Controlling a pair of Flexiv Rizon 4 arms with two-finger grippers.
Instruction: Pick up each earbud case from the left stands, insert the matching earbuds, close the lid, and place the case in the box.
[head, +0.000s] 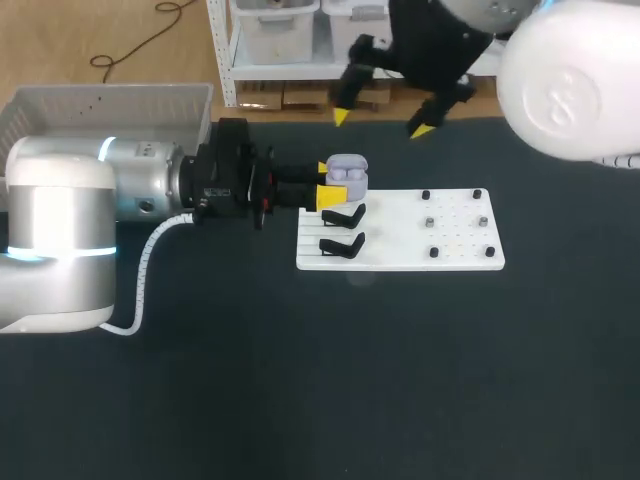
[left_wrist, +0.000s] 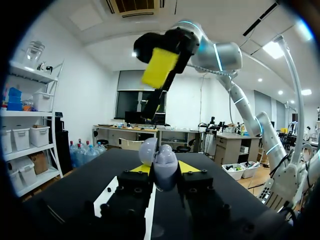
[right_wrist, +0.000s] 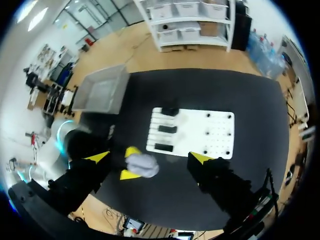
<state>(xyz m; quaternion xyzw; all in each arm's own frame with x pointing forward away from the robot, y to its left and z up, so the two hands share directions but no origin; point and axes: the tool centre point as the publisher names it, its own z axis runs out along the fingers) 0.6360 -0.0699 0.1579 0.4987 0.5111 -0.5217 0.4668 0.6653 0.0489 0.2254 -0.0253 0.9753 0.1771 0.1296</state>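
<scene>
Dark table (head: 300, 380) fills the head view, with a white board (head: 400, 262) lying at its centre and the grey box (head: 100, 105) at its far-left corner. My left arm (head: 120, 200) stretches level from the left. The left gripper (head: 330, 186) is clamped on the lavender earbud case (head: 347, 172), whose lid is up, by the board's far-left corner. Two black stands (head: 343, 215) sit on the board's left part, just near of the case, and small dark pegs (head: 431, 222) dot its right part. My right arm (head: 560, 80) comes in from the far right. The right gripper (head: 382, 123) hangs over the table's far edge, fingers spread and holding nothing.

Left wrist view: the earbud case (left_wrist: 165, 170) sits pinched between both yellow tips of the left gripper (left_wrist: 164, 168), over the board (left_wrist: 125, 197); the other arm's yellow fingertip (left_wrist: 160, 67) looms above.

Right wrist view: the right gripper (right_wrist: 149, 158) looks down with fingers wide apart. The case (right_wrist: 142, 165) lies below between them, untouched by them, held in the left gripper (right_wrist: 130, 162). Beyond it lie the board (right_wrist: 200, 131) and the box (right_wrist: 100, 92).
</scene>
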